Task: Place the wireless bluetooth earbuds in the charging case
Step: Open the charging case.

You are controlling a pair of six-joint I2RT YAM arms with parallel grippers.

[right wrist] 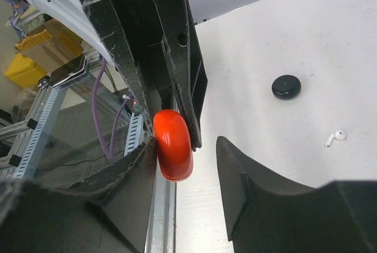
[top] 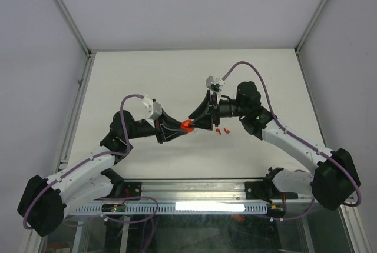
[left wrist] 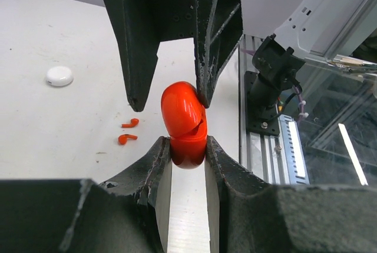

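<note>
**Red case pinched in the left gripper, right jaws spread around its lid**

Mid-air above the table (top: 177, 76), we see the two arms meeting tip to tip, roughly over the table's middle and a little toward its near edge. The left gripper (left wrist: 187, 150) is pinching the red charging case (left wrist: 184, 125) by its lower half, one finger pressed to each side. The upper half of the case looks tilted against the lower one, with a dark seam between them, so we take the lid to be slightly ajar.

The right gripper (right wrist: 187, 142) stands spread. One of its fingers (right wrist: 138, 167) touches the side of the case, while the other is clear of it with an open gap between.

Two red earbuds (left wrist: 128, 130) lie loose on the table, close together, just to the right of the grippers in the top view and below the right wrist. Neither is touched by a gripper.

Farther off on the table we find a round white case (left wrist: 59, 76), a round black case (right wrist: 286, 86) and, near the black one, a single white earbud (right wrist: 336, 137).
</note>
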